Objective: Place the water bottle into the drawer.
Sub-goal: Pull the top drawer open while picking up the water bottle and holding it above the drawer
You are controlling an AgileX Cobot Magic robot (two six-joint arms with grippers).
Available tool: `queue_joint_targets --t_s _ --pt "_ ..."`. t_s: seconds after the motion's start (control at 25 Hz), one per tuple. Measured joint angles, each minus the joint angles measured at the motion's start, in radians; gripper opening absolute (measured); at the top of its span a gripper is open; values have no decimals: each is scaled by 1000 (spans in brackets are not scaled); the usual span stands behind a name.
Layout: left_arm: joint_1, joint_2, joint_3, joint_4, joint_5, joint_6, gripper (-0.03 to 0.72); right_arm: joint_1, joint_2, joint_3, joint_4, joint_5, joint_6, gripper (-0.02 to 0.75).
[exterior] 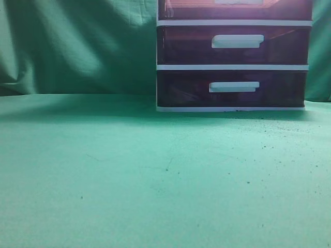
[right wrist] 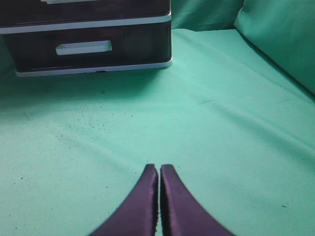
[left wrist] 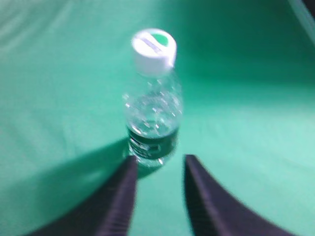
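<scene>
We saw a bench (exterior: 129,181) draped in green cloth, with the same green cloth hanging as a backdrop (exterior: 77,46) behind it. Small dark specks were scattered over the cloth in front of the white-framed drawer unit (exterior: 232,67), which stood at the back right of the bench in the exterior view. Its fronts were dark translucent purple-brown, each with a white bar handle. The drawer (exterior: 235,9) at the top of that view was cut off by the frame edge, so we could not tell whether it was pulled out; the two drawers below it (exterior: 232,49) sat flush in the frame. No arm appeared in the exterior view.

In the left wrist view, the water bottle (left wrist: 152,113) stood upright on the cloth, clear-walled with a white cap and a dark label band near its base. The left end effector (left wrist: 158,164) sat low and just short of it, fingers spread to a moderate gap, the left finger (left wrist: 120,196) close beside the bottle's base; the blur kept us from judging contact.

In the right wrist view, the right end effector (right wrist: 158,169) hung over bare cloth, its fingers pressed together and holding nothing, pointing toward the unit, well apart from it.
</scene>
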Motion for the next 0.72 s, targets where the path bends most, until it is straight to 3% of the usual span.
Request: queue_joint_targets --t_s 0.08,0.16,0.24,0.72 --pt "-28 51 -5 -9 2 37 304 0 0 0 0 0 0 0" --pt "-39 102 -7 -19 -2 30 533 0 0 0 0 0 0 0" --pt "-39 149 -7 -21 -27 -9 632 0 0 0 0 0 0 0" --pt "-39 502 -62 -38 -298 -47 637 0 0 0 0 0 0 0"
